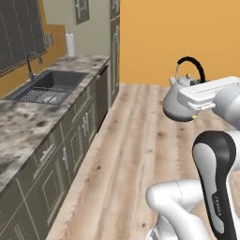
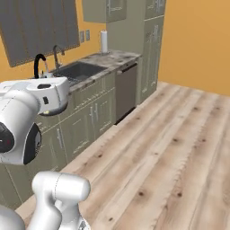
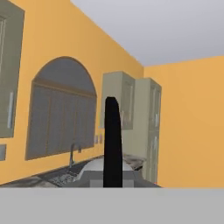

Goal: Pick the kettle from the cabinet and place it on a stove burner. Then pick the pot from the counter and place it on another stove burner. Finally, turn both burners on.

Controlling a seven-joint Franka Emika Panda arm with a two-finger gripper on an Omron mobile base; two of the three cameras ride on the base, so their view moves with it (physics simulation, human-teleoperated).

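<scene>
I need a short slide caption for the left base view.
Kettle carried by the tool above wooden floor, beside the counter.

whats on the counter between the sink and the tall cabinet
A white paper towel roll stands on the counter between the sink and the tall cabinet, clearest in the right base view.

kettle (image 1: pixel 180 101): right side hidden by arm | tool: fingertips hidden

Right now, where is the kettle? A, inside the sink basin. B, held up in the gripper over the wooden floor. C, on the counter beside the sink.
B: the kettle hangs at the gripper, off the counter, above the floor.
</scene>
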